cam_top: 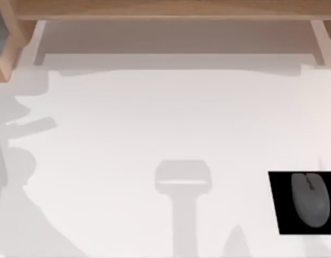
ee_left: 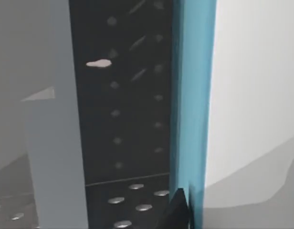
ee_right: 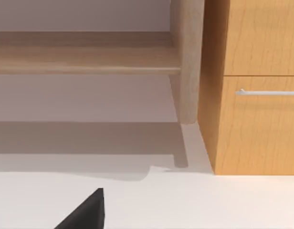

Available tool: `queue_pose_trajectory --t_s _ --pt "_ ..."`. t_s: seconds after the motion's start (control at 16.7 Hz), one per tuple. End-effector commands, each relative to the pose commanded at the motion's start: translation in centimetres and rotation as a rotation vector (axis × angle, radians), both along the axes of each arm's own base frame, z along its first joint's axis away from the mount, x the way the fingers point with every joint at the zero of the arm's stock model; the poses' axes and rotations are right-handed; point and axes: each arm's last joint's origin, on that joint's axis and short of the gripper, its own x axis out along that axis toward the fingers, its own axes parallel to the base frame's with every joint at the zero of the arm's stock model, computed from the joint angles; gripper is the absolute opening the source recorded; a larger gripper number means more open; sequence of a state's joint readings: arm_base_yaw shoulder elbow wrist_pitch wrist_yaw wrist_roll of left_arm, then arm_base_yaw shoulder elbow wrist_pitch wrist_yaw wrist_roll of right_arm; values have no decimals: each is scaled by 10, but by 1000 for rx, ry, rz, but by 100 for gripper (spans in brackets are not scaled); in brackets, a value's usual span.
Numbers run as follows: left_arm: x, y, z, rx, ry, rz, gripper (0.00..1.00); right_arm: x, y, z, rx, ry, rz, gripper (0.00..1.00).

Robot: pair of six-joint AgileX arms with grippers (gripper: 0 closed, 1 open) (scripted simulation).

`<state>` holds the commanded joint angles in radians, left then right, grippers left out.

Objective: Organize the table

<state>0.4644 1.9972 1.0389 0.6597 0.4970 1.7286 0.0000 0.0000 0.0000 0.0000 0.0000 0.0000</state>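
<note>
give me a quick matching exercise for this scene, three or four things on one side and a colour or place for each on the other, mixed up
Things:
1. mouse
2. mouse pad
3. table
4. drawer handle

Colour or place:
A. plain white, with a light wooden shelf unit at the back
B. grey, lying on the black pad
C. silver bar on a wooden cabinet front
D. black rectangle near the table's right edge

Pairs: 1-B, 2-D, 3-A, 4-C

No text, label, brand, number or sign can be read anywhere: the counter is plain white, and the black mouse pad and grey mouse on it carry no legible markings.
</note>
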Motion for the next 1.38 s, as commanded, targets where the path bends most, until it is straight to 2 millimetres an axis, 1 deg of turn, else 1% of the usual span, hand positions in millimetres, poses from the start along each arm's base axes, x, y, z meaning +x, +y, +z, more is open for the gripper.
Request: queue_pose_trajectory --t_s 0.3,0.36,0.9,1.02,1.2,1.38 --pt "0 0 0 0 0 0 98 0 0 0 0 0 0 100" --pt "0 0 0 0 0 0 100 0 0 0 0 0 0 100" --pt "-1 1 1 0 -1 2 100 0 0 0 0 0 0 100" --pt "-9 1 5 3 -11 3 100 0 0 0 0 0 0 100" --pt "-29 2 8 5 -18 3 100 0 0 0 0 0 0 100" --pt "-48 2 3 3 -7 2 100 0 0 0 0 0 0 100"
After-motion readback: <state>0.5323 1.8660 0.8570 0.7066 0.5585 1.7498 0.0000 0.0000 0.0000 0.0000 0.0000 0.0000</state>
